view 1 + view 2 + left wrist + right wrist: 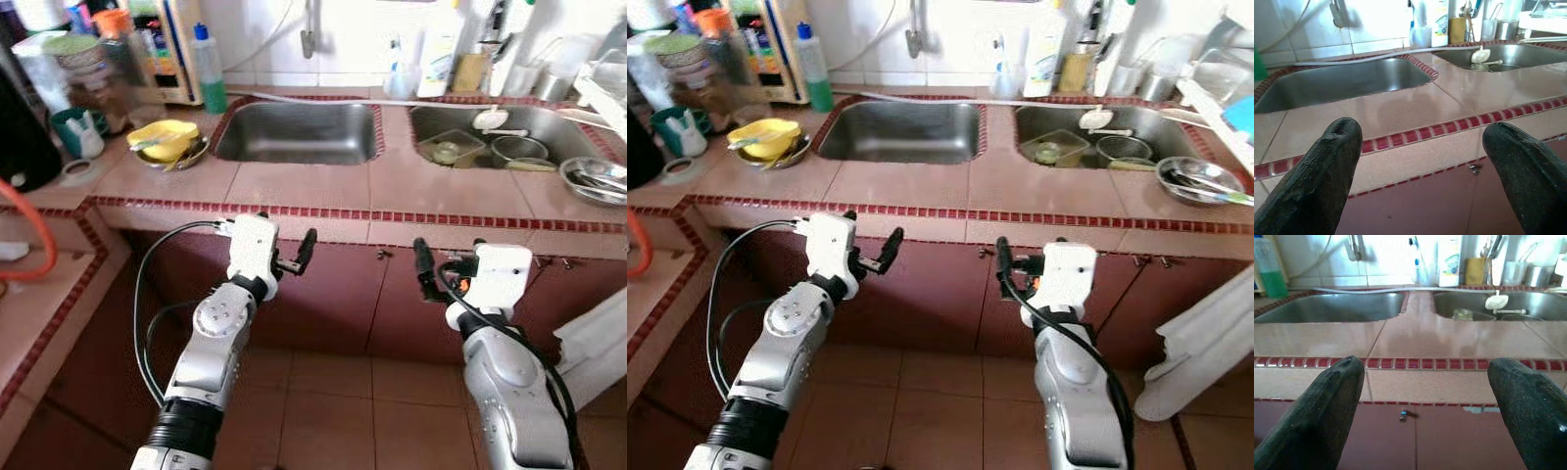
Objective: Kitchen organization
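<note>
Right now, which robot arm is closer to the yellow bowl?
Left. The left pincer is just in front of the counter edge, nearer the yellow bowl; the right pincer is further along, in front of the right sink.

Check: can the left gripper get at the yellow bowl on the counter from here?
Probably yes. The left gripper is open, just in front of the counter edge; the yellow bowl sits left of the sink, nothing between, but the arm must reach forward first.
</note>
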Tool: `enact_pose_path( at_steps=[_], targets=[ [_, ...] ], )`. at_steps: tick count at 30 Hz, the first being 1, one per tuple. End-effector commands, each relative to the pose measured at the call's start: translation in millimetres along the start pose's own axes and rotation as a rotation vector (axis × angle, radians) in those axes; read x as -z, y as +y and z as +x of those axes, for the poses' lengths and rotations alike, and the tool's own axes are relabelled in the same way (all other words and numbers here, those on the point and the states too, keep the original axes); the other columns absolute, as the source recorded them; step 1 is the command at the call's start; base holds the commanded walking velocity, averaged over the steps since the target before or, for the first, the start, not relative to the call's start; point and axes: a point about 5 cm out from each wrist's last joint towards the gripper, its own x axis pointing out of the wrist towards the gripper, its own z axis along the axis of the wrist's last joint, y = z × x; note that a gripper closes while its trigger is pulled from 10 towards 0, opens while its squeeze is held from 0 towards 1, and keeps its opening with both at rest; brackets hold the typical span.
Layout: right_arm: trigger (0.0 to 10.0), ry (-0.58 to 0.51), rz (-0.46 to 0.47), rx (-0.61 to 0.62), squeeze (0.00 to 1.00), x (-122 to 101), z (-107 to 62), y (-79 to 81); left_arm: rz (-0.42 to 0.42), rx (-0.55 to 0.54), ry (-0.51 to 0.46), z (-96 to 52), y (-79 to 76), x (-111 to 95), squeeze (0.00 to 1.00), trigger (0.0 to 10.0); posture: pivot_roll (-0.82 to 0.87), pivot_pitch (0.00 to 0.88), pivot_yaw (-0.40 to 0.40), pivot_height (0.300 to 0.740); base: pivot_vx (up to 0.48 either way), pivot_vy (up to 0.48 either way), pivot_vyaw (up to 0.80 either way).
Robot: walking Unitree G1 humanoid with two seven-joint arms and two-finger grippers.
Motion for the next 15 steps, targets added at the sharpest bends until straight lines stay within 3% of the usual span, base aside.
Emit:
enact_pose_path(
  at_steps=[1, 15],
  targets=[
    [10.0, -0.019, 0.005, -0.016, 0.00, -5.5, 0.7, 5.6, 0.003, -0.010, 0.021, -0.2, 4.4, 1.8, 0.00, 10.0, 0.06, 0.000, 0.023, 0.740, 0.000, 0.307, 0.00],
    [10.0, -0.026, 0.006, 0.016, 0.00, -8.1, 2.3, 2.3, 0.013, -0.005, 0.035, 0.7, 2.7, 2.8, 0.00, 10.0, 0.06, 0.000, 0.029, 0.740, 0.000, 0.305, 0.00]
  ],
)
